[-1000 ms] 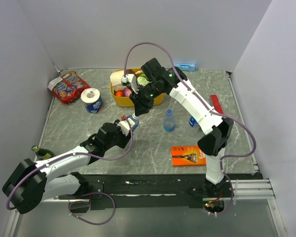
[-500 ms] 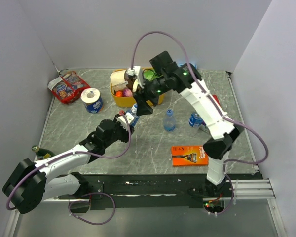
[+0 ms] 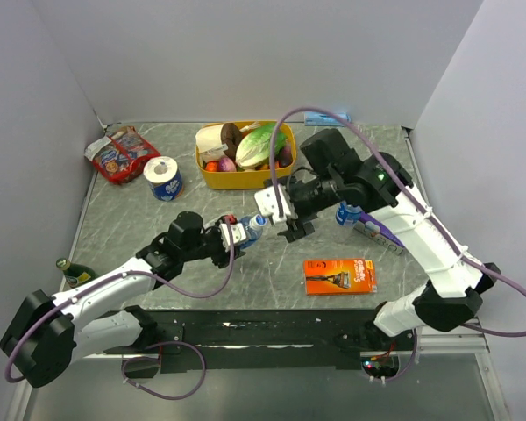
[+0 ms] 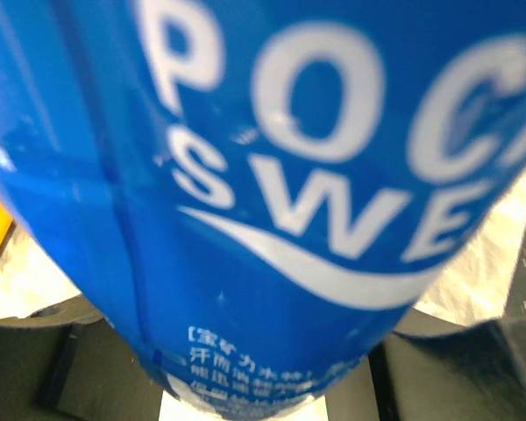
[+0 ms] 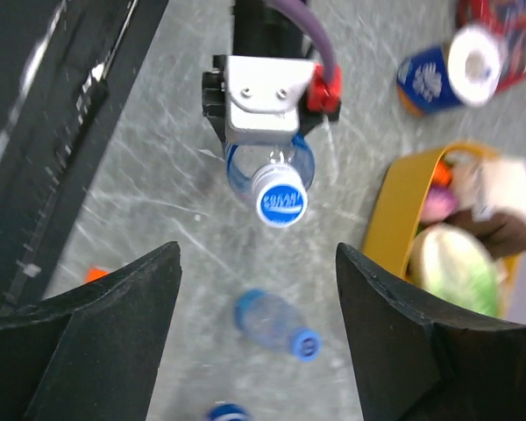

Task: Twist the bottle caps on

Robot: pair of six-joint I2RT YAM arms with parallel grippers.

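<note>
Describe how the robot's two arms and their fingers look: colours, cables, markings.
The left arm and right arm have white shells with black joints. A purple cable loops along each. A green light glows on the right arm. The right wrist view shows broad black fingers.

The leftmost bottle (image 3: 253, 224) is before the bin (image 3: 237, 180), razor pack (image 3: 337, 274) to its right.

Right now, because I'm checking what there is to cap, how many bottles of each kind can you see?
Clear water bottle: 3, one held in the left gripper, another and a third not held
Green glass bottle: 1
Total: 4
</note>
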